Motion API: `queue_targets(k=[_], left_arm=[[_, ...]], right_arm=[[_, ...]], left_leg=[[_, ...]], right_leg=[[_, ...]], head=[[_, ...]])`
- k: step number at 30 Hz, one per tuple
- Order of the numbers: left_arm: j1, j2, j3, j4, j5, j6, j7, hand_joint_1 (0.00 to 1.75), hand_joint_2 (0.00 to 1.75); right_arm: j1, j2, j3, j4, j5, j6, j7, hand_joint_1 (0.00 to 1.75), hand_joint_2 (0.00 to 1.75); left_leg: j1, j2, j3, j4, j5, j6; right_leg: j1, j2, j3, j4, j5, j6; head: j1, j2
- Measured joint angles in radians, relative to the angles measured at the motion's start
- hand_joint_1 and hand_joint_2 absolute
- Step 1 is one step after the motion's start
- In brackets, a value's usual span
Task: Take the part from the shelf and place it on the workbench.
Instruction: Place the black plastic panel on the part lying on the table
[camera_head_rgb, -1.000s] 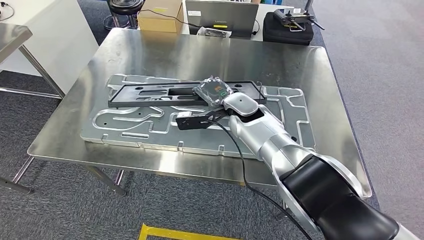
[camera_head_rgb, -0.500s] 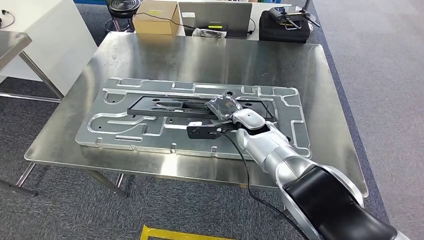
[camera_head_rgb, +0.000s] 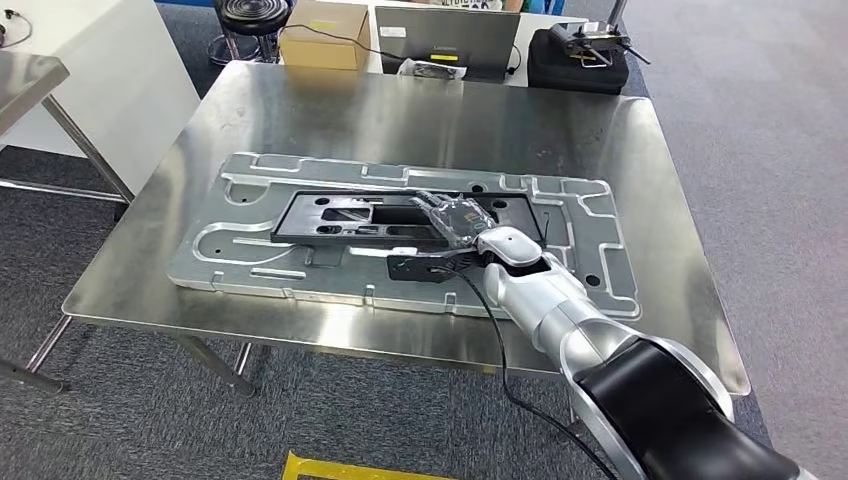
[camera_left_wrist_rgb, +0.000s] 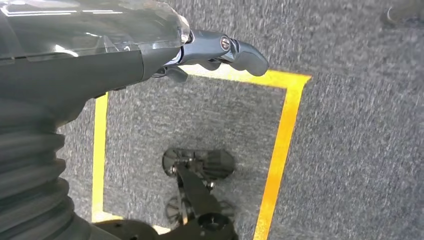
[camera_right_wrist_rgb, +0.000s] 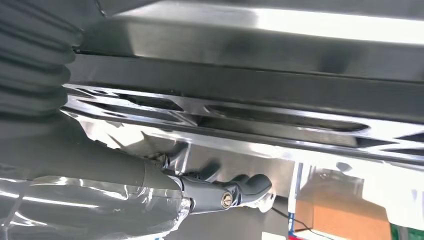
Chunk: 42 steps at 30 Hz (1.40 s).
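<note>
The long black part (camera_head_rgb: 400, 215) lay flat on the big grooved metal plate (camera_head_rgb: 250, 250), which itself sat on the steel workbench (camera_head_rgb: 400, 110). The robot's right hand (camera_head_rgb: 455, 215) rested on top of the part near its right end, fingers stretched forward over it; from where I stood I could not tell whether they gripped it or merely lay against it. In the right wrist view the part (camera_right_wrist_rgb: 240, 90) showed as a dark slotted bar right beside the hand (camera_right_wrist_rgb: 220, 192), whose dark fingers (camera_right_wrist_rgb: 250, 185) were bent toward it. The left hand (camera_left_wrist_rgb: 215, 50) hung at the robot's side over grey carpet marked with yellow tape (camera_left_wrist_rgb: 280, 145), its fingers open and holding nothing. Beyond the bench stood a cardboard box (camera_head_rgb: 325, 35), a laptop (camera_head_rgb: 448, 35) and a black case (camera_head_rgb: 578, 55)
</note>
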Motion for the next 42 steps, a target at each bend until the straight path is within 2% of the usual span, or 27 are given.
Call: queue_targets(k=[2,3,4,6,7,9,12,14,16,17,18,19,20,22,23,25,27,28,30,32,33,34,35,37,38,39,42], left_arm=[[0.000,0.000,0.000,0.000,0.002,0.000,-0.002,0.00,0.00],[0.001,0.000,0.000,0.000,0.003,0.000,-0.002,0.00,0.00],[0.001,0.000,0.000,0.000,0.003,0.000,-0.002,0.00,0.00],[0.001,0.000,-0.001,0.000,0.003,0.000,-0.002,0.00,0.00],[0.001,0.000,-0.001,0.000,0.004,0.000,-0.002,0.00,0.00],[0.000,-0.001,-0.001,0.000,0.005,0.000,-0.002,0.00,0.00],[0.001,0.000,0.000,0.000,0.006,0.000,-0.001,0.00,0.00],[0.001,0.001,-0.001,0.000,0.006,0.000,-0.001,0.00,0.00],[0.001,0.001,-0.001,0.000,0.006,0.000,-0.001,0.00,0.00],[0.002,0.001,-0.001,0.000,0.006,0.000,0.000,0.00,0.00],[0.003,0.002,0.000,0.000,0.006,0.000,0.000,0.00,0.00],[0.004,0.002,0.000,0.000,0.006,0.000,0.001,0.00,0.00],[0.004,0.002,0.000,0.000,0.007,0.000,0.002,0.00,0.00],[0.002,0.003,0.000,0.000,0.011,0.000,0.005,0.00,0.00],[0.001,0.003,0.000,0.000,0.015,0.000,0.008,0.00,0.00],[-0.001,0.003,0.001,0.000,0.024,-0.003,0.014,0.00,0.00],[0.001,0.002,0.003,0.000,0.034,-0.007,0.019,0.00,0.00],[0.002,0.002,0.004,0.000,0.039,-0.010,0.020,0.00,0.00],[0.004,0.001,0.009,0.000,0.050,-0.017,0.019,0.00,0.00],[0.007,0.001,0.020,0.000,0.063,-0.026,0.015,0.00,0.00],[0.010,0.001,0.025,0.000,0.071,-0.030,0.010,0.00,0.00],[0.012,0.000,0.031,0.000,0.078,-0.035,0.006,0.00,0.00],[0.015,-0.001,0.036,0.000,0.084,-0.038,0.001,0.00,0.00],[0.020,-0.004,0.046,0.000,0.093,-0.043,-0.007,0.00,0.00],[0.020,-0.006,0.050,0.000,0.097,-0.044,-0.010,0.00,0.00],[0.021,-0.008,0.053,0.000,0.100,-0.045,-0.011,0.00,0.00],[0.026,-0.009,0.063,0.001,0.108,-0.048,-0.014,0.00,0.00]], right_arm=[[0.005,-0.002,-0.006,0.000,-0.001,-0.001,-0.007,0.00,0.00],[0.008,-0.002,-0.008,0.001,-0.001,-0.002,-0.010,0.00,0.00],[0.009,-0.003,-0.009,0.001,0.000,-0.004,-0.013,0.00,0.00],[0.007,-0.003,-0.011,0.000,-0.002,-0.013,-0.018,0.00,0.00],[0.004,-0.003,-0.014,-0.002,-0.006,-0.024,-0.024,0.00,0.00],[0.000,-0.003,-0.023,-0.007,-0.016,-0.053,-0.040,0.00,0.00],[-0.001,-0.004,-0.035,-0.013,-0.024,-0.073,-0.054,0.00,0.00],[-0.002,-0.003,-0.038,-0.017,-0.025,-0.074,-0.057,0.00,0.00],[-0.001,-0.002,-0.041,-0.019,-0.029,-0.079,-0.062,0.00,0.00],[0.002,-0.002,-0.043,-0.020,-0.037,-0.088,-0.071,0.00,0.00],[0.006,-0.002,-0.047,-0.022,-0.050,-0.104,-0.089,0.00,0.00],[0.009,-0.002,-0.055,-0.026,-0.074,-0.126,-0.120,0.00,0.00],[0.012,-0.002,-0.065,-0.035,-0.106,-0.148,-0.159,0.00,0.00],[0.015,-0.003,-0.097,-0.069,-0.192,-0.184,-0.254,0.00,0.00],[0.020,-0.006,-0.117,-0.102,-0.246,-0.196,-0.301,0.00,0.00],[0.048,-0.025,-0.159,-0.219,-0.364,-0.213,-0.369,0.00,0.00],[0.100,-0.063,-0.200,-0.396,-0.460,-0.218,-0.379,0.00,0.00],[0.127,-0.087,-0.221,-0.488,-0.488,-0.218,-0.370,0.00,0.00],[0.180,-0.142,-0.267,-0.654,-0.500,-0.231,-0.350,0.00,0.00],[0.247,-0.203,-0.324,-0.792,-0.481,-0.269,-0.330,0.00,0.00],[0.285,-0.240,-0.361,-0.855,-0.475,-0.288,-0.321,0.00,0.00],[0.324,-0.279,-0.402,-0.910,-0.475,-0.301,-0.314,0.00,0.00],[0.359,-0.316,-0.446,-0.956,-0.480,-0.307,-0.310,0.00,0.00],[0.416,-0.388,-0.539,-1.027,-0.505,-0.301,-0.318,0.00,0.00],[0.446,-0.421,-0.588,-1.052,-0.523,-0.294,-0.329,0.00,0.00],[0.482,-0.454,-0.643,-1.073,-0.546,-0.288,-0.342,0.00,0.00],[0.643,-0.546,-0.852,-1.119,-0.637,-0.268,-0.383,0.00,0.00]], left_leg=[[-0.002,0.000,-0.001,0.000,0.000,0.003],[-0.003,0.000,-0.002,0.000,0.001,0.004],[-0.003,-0.001,-0.002,0.001,0.001,0.004],[-0.005,-0.002,-0.001,0.001,0.000,0.002],[-0.007,-0.002,-0.001,0.002,0.000,0.000],[-0.009,-0.002,-0.004,0.003,0.001,-0.010],[-0.009,-0.002,-0.005,0.004,-0.002,-0.027],[-0.008,-0.001,-0.028,0.059,-0.039,-0.035],[-0.005,0.000,-0.083,0.183,-0.100,-0.041],[-0.004,0.000,-0.110,0.242,-0.120,-0.044],[-0.002,0.000,-0.124,0.271,-0.122,-0.046],[-0.001,0.000,-0.122,0.264,-0.108,-0.048],[0.000,0.001,-0.100,0.217,-0.077,-0.049],[0.001,0.002,-0.036,0.083,-0.021,-0.046],[-0.001,0.002,-0.014,0.038,-0.008,-0.042],[-0.005,-0.001,-0.002,0.013,-0.009,-0.029],[-0.004,-0.005,-0.003,0.010,-0.005,-0.014],[-0.004,-0.007,-0.003,0.008,-0.003,-0.007],[-0.002,-0.009,-0.003,0.005,-0.001,0.005],[-0.003,-0.011,-0.004,0.004,-0.002,0.011],[-0.005,-0.012,-0.003,0.005,-0.002,0.012],[-0.006,-0.015,-0.003,0.005,-0.003,0.014],[-0.008,-0.017,-0.002,0.005,-0.003,0.014],[-0.012,-0.020,0.001,0.005,-0.005,0.014],[-0.014,-0.020,0.002,0.005,-0.006,0.013],[-0.015,-0.021,0.002,0.005,-0.007,0.010],[-0.013,-0.026,0.007,0.004,-0.013,0.000]], right_leg=[[0.000,0.000,-0.056,0.121,-0.047,0.002],[0.000,0.000,-0.066,0.142,-0.046,0.001],[0.000,0.000,-0.057,0.124,-0.026,-0.001],[0.001,0.000,0.005,0.001,0.040,-0.011],[0.004,0.000,0.037,-0.065,0.062,-0.017],[0.010,-0.001,0.070,-0.135,0.077,-0.024],[0.009,-0.001,0.074,-0.149,0.081,-0.035],[0.003,-0.003,0.078,-0.159,0.087,-0.046],[0.004,-0.005,0.079,-0.160,0.088,-0.051],[0.005,-0.005,0.079,-0.159,0.087,-0.052],[0.005,-0.005,0.079,-0.158,0.087,-0.052],[0.005,-0.005,0.079,-0.157,0.086,-0.051],[0.004,-0.005,0.079,-0.155,0.085,-0.049],[0.005,-0.004,0.077,-0.145,0.079,-0.041],[0.006,-0.003,0.075,-0.141,0.077,-0.035],[0.010,-0.004,0.071,-0.138,0.075,-0.024],[0.007,-0.006,0.072,-0.136,0.071,-0.012],[0.005,-0.007,0.066,-0.121,0.058,-0.005],[0.002,-0.005,0.029,-0.037,0.005,0.004],[0.002,-0.005,-0.031,0.087,-0.049,0.009],[0.002,-0.005,-0.050,0.124,-0.057,0.010],[0.002,-0.005,-0.052,0.125,-0.046,0.010],[0.003,-0.005,-0.036,0.088,-0.019,0.007],[0.009,-0.007,0.030,-0.050,0.045,-0.007],[0.014,-0.010,0.057,-0.107,0.065,-0.013],[0.018,-0.014,0.073,-0.142,0.075,-0.018],[0.021,-0.025,0.088,-0.162,0.076,-0.025]], head=[[0.000,0.000],[0.000,0.000],[0.000,0.000],[0.000,0.000],[0.000,0.000],[0.000,0.000],[0.000,0.000],[0.000,0.000],[0.000,0.000],[0.000,0.000],[0.000,0.000],[0.000,0.000],[0.000,0.000],[0.000,0.000],[0.000,0.000],[0.000,0.000],[0.000,0.000],[0.000,0.000],[0.000,0.000],[0.000,0.000],[0.000,0.000],[0.000,0.000],[0.000,0.000],[0.000,0.000],[0.000,0.000],[0.000,0.000],[0.000,0.000]])
